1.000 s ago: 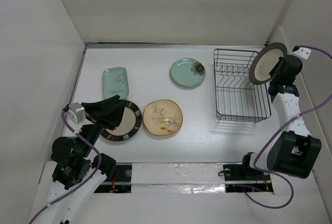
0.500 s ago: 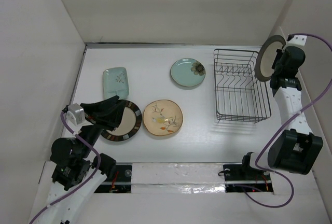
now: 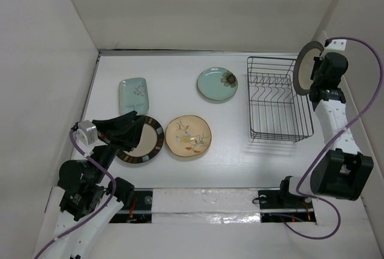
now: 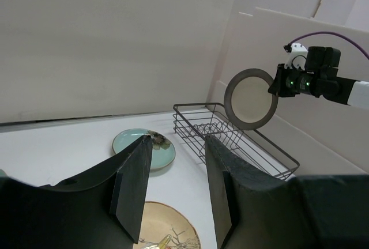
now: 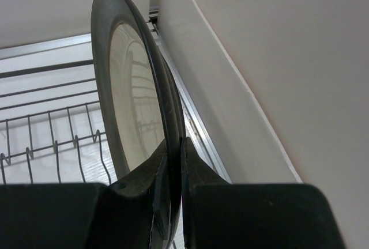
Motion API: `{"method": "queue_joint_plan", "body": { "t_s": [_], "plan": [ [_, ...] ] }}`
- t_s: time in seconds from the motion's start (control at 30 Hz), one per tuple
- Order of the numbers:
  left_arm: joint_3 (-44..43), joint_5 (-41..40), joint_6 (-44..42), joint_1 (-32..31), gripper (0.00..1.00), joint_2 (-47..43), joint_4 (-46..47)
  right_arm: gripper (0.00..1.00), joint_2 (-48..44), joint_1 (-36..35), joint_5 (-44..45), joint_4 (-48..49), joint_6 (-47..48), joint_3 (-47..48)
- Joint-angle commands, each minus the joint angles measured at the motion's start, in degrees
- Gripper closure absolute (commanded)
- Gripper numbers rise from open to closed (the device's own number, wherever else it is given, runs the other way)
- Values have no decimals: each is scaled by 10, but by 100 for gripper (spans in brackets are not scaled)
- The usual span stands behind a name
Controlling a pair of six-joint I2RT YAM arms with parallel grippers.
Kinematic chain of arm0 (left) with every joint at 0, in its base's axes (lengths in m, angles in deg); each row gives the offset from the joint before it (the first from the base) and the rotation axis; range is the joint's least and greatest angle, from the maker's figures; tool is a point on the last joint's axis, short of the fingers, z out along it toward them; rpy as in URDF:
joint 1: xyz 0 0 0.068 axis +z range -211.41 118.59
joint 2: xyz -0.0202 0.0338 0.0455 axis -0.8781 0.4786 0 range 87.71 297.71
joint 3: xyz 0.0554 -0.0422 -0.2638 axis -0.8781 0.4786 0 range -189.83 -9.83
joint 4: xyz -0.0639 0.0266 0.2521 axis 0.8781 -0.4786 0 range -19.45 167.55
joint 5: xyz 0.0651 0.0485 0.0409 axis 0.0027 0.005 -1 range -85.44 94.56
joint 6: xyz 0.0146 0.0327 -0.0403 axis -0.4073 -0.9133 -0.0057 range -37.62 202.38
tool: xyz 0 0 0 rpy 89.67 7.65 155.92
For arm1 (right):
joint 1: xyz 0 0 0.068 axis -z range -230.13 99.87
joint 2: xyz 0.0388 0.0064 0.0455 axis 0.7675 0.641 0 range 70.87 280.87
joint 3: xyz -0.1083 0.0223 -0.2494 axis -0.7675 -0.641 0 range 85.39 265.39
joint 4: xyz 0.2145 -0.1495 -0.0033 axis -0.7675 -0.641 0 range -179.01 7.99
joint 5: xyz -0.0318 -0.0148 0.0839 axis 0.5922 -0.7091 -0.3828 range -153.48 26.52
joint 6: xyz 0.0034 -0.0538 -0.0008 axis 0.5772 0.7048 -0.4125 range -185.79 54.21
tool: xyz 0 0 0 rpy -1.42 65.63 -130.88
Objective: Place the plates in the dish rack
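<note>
R gripper (image 3: 318, 77) is pinching the brown-rimmed plate (image 3: 307, 67) by its edge, fingers pressed flat on both faces. The plate stands upright on edge, a thin round disc w/ a glossy cream centre and a dark brown band round the rim. It sits above the far right corner of the rack (image 3: 277, 115), close to the side wall. It looks to hang clear of the wires, tho the angle makes that hard to judge. In the R wrist view the glaze mirrors the rack wires.

The rack is a black wire rectangle w/ thin parallel base wires and a row of short upright loops at the far end. Nothing is in it.

L gripper (image 4: 177, 145) is spread, nothing between its matte black, flat-sided fingers. It hovers over the near-left part of the table (image 3: 174, 100), above the striped-rim plate (image 3: 149, 145). That plate is round and cream w/ a dark striped border, partly hidden by the fingers.

Other plates lie flat on the smooth white table:
- floral plate (image 3: 188, 135): round, yellowish, branch pattern, just R of the striped one.
- green dish (image 3: 133, 94): pale, squarish w/ rounded corners, far-left.
- teal plate (image 3: 217, 83): round, dark flower off-centre, just L of the rack.
</note>
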Motion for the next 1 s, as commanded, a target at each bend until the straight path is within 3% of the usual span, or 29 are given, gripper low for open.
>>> {"method": "queue_joint_plan", "body": {
  "t_s": [0.0,0.37,0.73,0.97],
  "plan": [
    [-17,-4,-5,-3,61,-10,20,100,-11,-14,14,106,14,8],
    [-17,-3,-5,-3,61,-12,22,100,-7,-37,64,133,17,-31],
    [-17,-1,-4,-9,61,-2,22,100,-25,-50,131,134,8,10],
    [-17,-6,-5,-9,61,-4,21,100,-38,-35,126,143,25,2]
  ]
}}
